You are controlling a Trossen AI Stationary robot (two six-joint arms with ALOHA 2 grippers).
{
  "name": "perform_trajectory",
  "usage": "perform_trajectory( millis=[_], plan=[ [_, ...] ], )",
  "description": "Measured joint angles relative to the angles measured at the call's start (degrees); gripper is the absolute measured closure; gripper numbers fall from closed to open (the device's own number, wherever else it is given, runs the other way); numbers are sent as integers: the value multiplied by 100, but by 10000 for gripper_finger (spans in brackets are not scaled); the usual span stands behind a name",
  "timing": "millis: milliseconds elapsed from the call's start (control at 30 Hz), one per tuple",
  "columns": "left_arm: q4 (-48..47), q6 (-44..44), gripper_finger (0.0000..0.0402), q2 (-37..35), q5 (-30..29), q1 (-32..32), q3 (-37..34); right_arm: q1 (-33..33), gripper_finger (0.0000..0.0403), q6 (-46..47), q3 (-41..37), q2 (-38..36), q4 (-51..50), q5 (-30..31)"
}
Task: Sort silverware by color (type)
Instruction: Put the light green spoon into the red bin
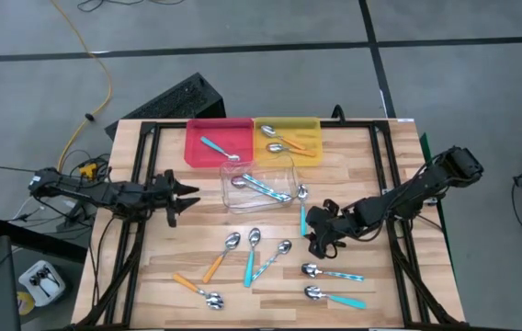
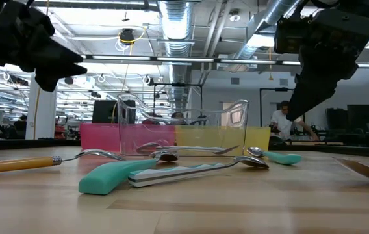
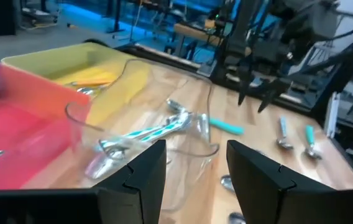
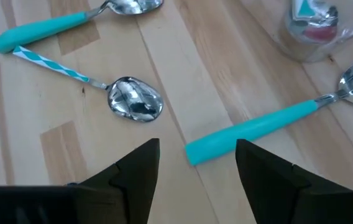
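- Right gripper (image 1: pixel 319 246), fingers spread wide, empty, over teal spoon (image 1: pixel 303 210) mid-table beside clear tray (image 1: pixel 258 183).
- Left gripper (image 1: pixel 186 198) parted, empty, near left edge.
- Red tray (image 1: pixel 217 142), yellow tray (image 1: pixel 289 134) along far edge.
- No legible writing.

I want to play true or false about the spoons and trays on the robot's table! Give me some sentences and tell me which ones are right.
1. The red tray has a teal-handled spoon in it. True.
2. The yellow tray holds nothing. False: an orange-handled spoon lies in it.
3. The clear tray holds a striped pale blue spoon. True.
4. The right gripper is clamped on a spoon. False: its jaws are open above the table, with a teal spoon lying just ahead of them.
5. All the spoons are already in trays. False: several still lie loose on the table, such as an orange one near the front edge.
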Motion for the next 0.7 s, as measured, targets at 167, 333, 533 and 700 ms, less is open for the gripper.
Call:
perform_trajectory(
  millis=[167, 333, 533, 700],
  plan=[
    [-53, 134, 248, 0, -151, 0, 0, 0, 168, -2, 0, -2, -24, 417],
    [-60, 274, 248, 1, -416, 0, 0, -102, 168, 2, 0, -2, -97, 836],
    [-71, 392, 248, 2, -388, 0, 0, -369, 168, 195, -2, -2, -161, 823],
    [-150, 500, 248, 2, -142, -1, 0, -400, 168, -30, -2, -2, -12, 806]
  ],
)
